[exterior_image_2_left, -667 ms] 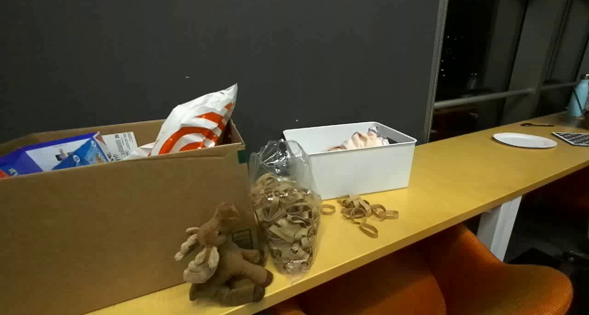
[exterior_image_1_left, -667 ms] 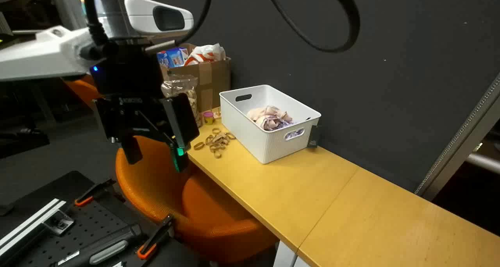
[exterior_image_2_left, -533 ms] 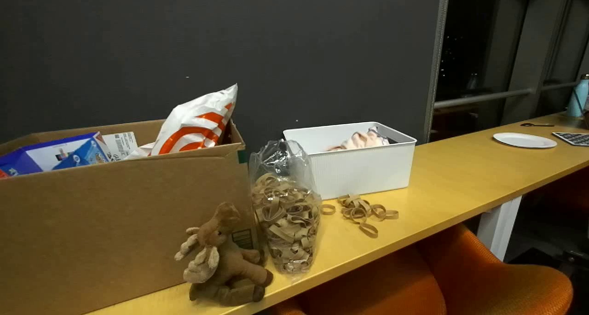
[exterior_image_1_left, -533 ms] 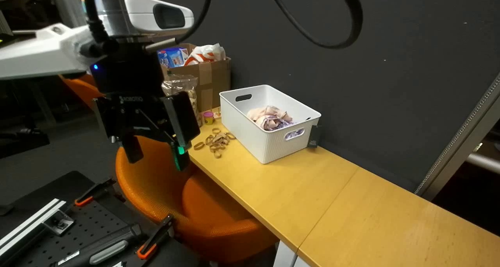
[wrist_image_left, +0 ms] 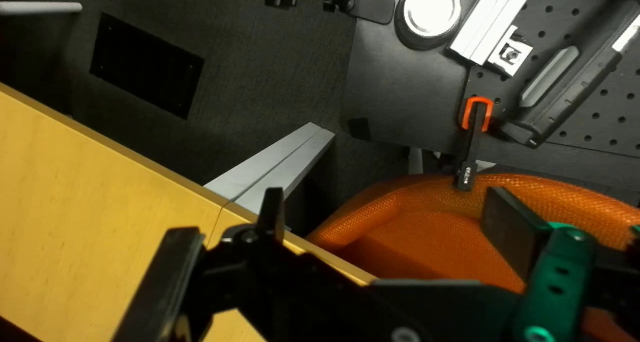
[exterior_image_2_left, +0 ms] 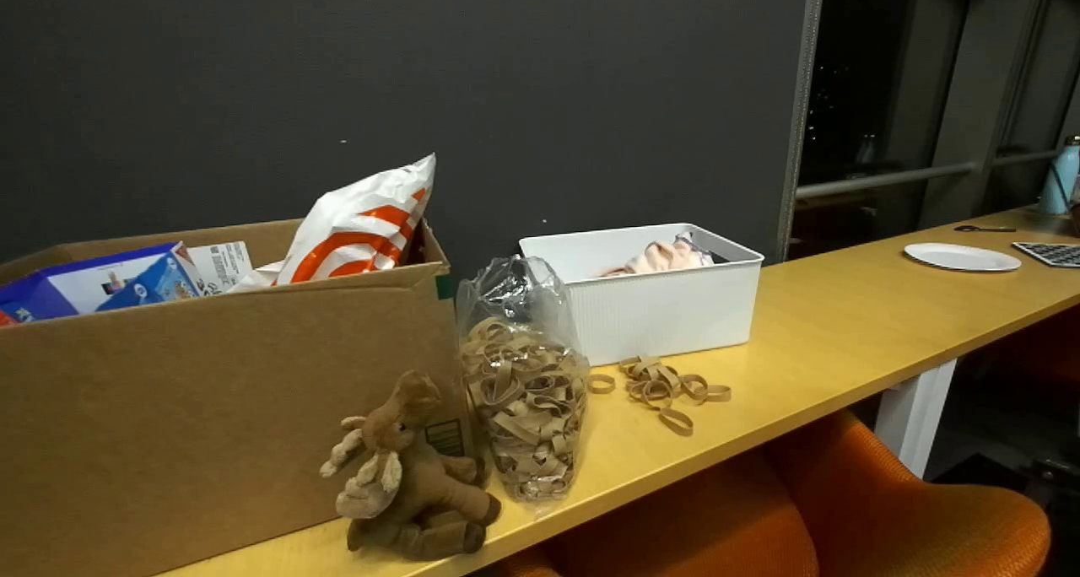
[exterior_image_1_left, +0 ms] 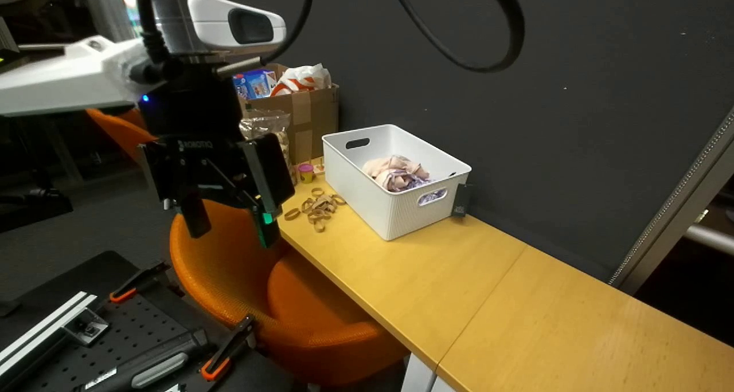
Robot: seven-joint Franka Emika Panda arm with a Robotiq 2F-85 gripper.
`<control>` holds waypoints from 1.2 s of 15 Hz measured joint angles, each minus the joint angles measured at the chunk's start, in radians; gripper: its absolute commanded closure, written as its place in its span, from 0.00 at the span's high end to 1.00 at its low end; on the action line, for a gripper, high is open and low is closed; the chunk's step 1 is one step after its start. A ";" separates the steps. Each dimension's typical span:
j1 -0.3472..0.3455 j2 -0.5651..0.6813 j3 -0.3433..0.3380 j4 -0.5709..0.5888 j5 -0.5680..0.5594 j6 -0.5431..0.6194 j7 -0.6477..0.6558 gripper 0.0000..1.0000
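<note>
Gripper (exterior_image_1_left: pixel 233 232) and arm (exterior_image_1_left: pixel 63 79) have shifted slightly rightward, as seen in an exterior view. Jaws stand wide apart. Orange chair (wrist_image_left: pixel 435 247) is located below the gripper, at the edge of the yellow table (exterior_image_1_left: pixel 413 289). Loose tan bands (exterior_image_1_left: pixel 322 204) lie on the table, just beside the white bin (exterior_image_1_left: pixel 401 217). Bin contains crumpled cloth (exterior_image_1_left: pixel 395 169). Open cardboard box (exterior_image_1_left: pixel 318 122) stands farther along the table, beyond the bin.

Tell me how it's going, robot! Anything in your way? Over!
Pincer open, nothing held. Crumpled cloth inside white bin. Possibly in the way: orange chair, table edge.
</note>
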 measured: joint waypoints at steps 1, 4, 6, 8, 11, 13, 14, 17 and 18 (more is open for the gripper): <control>0.009 0.013 0.005 0.002 0.000 0.002 0.001 1.00; 0.049 0.077 0.031 0.024 0.001 0.036 0.024 1.00; 0.075 0.144 0.045 0.051 0.004 0.096 0.057 1.00; 0.098 0.224 0.061 0.084 0.008 0.174 0.097 1.00; 0.124 0.363 0.097 0.154 0.040 0.280 0.185 1.00; 0.141 0.468 0.123 0.216 0.097 0.329 0.250 1.00; 0.149 0.522 0.136 0.248 0.125 0.350 0.291 1.00; 0.166 0.666 0.163 0.335 0.183 0.410 0.429 1.00; 0.172 0.707 0.166 0.361 0.199 0.424 0.469 1.00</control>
